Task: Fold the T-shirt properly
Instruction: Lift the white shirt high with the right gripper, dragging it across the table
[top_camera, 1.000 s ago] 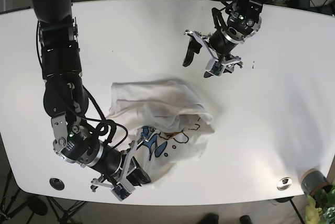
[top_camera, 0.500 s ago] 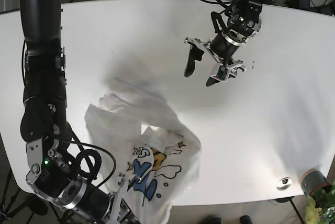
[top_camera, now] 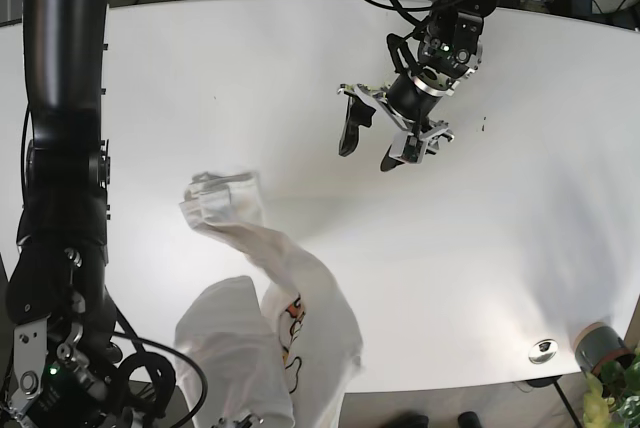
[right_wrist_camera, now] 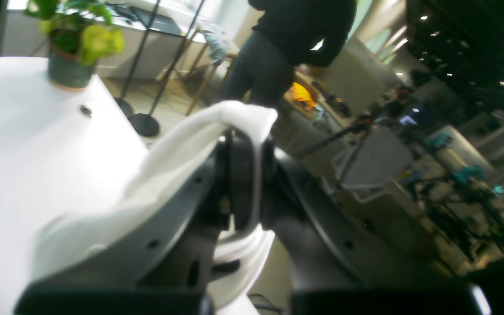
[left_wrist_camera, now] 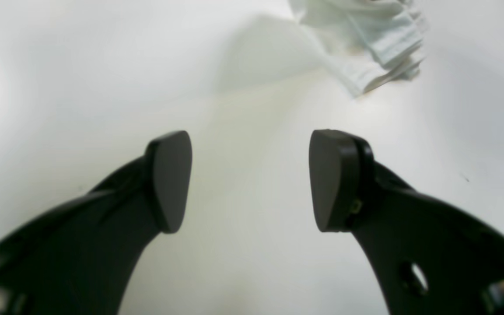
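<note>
White bench (top_camera: 520,248) carries a potted plant (top_camera: 610,363) at its near corner; a person (right_wrist_camera: 287,48) stands in the room beyond. T-shirt (top_camera: 270,328) hangs over the near edge, pinched in the right tool (right_wrist_camera: 245,183). Left tool (top_camera: 368,143) hovers spread wide, holding nothing.

surface: white table (top_camera: 200,58) | on it: crumpled T-shirt (top_camera: 225,203), draped over front edge | corner: potted plant (top_camera: 600,348)

Both arms are matte black with cylindrical segments and looped black cables. The left tool (top_camera: 365,145) has silver brackets and curved black fingers (left_wrist_camera: 169,179) with flat, rounded pads.
</note>
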Motion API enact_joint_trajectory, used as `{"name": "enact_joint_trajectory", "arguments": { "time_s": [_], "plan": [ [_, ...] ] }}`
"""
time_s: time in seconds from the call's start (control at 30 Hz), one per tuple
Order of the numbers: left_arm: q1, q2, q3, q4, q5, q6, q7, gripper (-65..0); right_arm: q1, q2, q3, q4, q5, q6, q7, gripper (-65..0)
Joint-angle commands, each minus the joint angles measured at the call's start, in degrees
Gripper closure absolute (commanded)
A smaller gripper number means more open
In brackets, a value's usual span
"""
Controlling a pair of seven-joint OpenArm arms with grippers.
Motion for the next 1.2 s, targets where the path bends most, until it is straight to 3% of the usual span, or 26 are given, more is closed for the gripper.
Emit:
{"name": "enact_joint_trajectory", "arguments": {
  "time_s": [0.0, 0.17, 0.53, 0.6, 0.67, 1.0, 1.17],
  "plan": [
    [-0.6, 0.1, 0.1, 0.5, -0.7, -0.4, -1.8, -39.7, 4.5, 0.2, 0.6, -0.7, 0.3, -0.65, 1.0, 0.0],
    [-0.9, -0.1, 2.5, -0.4, -0.6, -0.4, -1.8, -39.7, 7.0, 0.0, 0.6, -4.3, 0.3, -0.65, 0.7, 0.0],
    [-1.0, 0.1, 2.9, -1.3, -0.5, -0.4, -1.8, -39.7, 7.0, -3.7, 0.5, -15.7, -0.2, -0.56, 0.9, 0.0],
    [-1.0, 0.0, 2.9, -1.5, -0.5, -0.4, -1.8, -39.7, 7.0, -3.9, 0.5, -17.1, -0.2, -0.04, 0.9, 0.0],
    [-1.0, 0.0, 2.9, -1.6, -0.5, -0.4, -1.8, -39.7, 7.0, -4.0, 0.5, -18.4, -0.2, 1.98, 0.9, 0.0],
    [-2.4, 0.3, 3.1, -1.8, -0.6, -0.3, -1.9, -39.7, 7.0, -4.7, 0.7, -12.9, -0.3, 2.42, 0.8, 0.0],
    [-6.5, 2.2, 7.3, -5.9, -0.5, -0.3, -1.9, -39.7, 7.0, -4.8, 0.9, -11.0, -0.3, 2.42, 0.8, 0.0]
  ]
}}
